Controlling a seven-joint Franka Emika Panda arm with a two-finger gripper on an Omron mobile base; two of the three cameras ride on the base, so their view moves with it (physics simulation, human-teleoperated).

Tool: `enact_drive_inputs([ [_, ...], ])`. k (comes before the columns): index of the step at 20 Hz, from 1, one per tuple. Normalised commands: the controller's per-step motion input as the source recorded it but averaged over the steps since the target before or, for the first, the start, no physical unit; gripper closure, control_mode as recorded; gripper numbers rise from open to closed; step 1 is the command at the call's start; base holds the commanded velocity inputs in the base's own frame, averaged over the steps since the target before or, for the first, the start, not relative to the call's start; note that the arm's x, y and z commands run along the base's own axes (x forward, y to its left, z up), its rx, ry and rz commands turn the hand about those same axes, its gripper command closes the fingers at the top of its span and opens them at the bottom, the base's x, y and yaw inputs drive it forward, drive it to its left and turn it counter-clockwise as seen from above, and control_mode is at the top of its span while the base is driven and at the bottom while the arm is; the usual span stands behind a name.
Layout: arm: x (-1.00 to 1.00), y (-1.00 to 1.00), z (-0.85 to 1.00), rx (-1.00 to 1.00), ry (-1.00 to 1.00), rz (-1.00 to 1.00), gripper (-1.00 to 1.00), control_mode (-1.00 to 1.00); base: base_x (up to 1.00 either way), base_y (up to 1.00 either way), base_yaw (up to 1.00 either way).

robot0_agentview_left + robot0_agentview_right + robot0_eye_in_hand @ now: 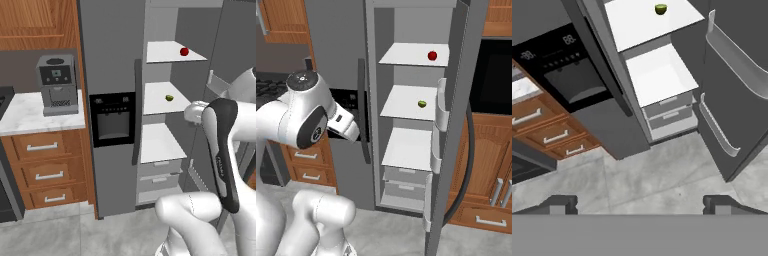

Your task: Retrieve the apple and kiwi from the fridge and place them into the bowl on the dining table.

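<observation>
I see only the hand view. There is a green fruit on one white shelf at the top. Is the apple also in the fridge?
Observer: Yes. The apple lies on the shelf directly above the kiwi, toward the right side.
Operator: Is something beside the fridge on its left?
Observer: A coffee machine stands on the marble counter there.
Operator: And on the right of the open door?
Observer: Wooden cabinets below a black wall oven.

Top shelf (406, 55): apple (432, 55); mid shelf (403, 102): kiwi (422, 104).
</observation>
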Motion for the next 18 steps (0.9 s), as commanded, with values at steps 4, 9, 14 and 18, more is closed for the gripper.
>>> enact_drive_inputs([
  [4, -0.37, 0.08, -0.18, -0.11, -0.17, -0.03, -1.0, -1.0, 0.0, 0.0, 0.0],
  [9, -0.32, 0.0, -0.01, -0.01, -0.02, -0.04, -1.0, -1.0, 0.0, 0.0, 0.0],
  [14, -0.17, 0.0, 0.0, 0.0, 0.0, -0.05, -1.0, -1.0, 0.0, 0.0, 0.0],
  [18, 0.0, 0.0, 0.0, 0.0, 0.01, -0.04, -1.0, 1.0, 0.0, 0.0, -0.05],
])
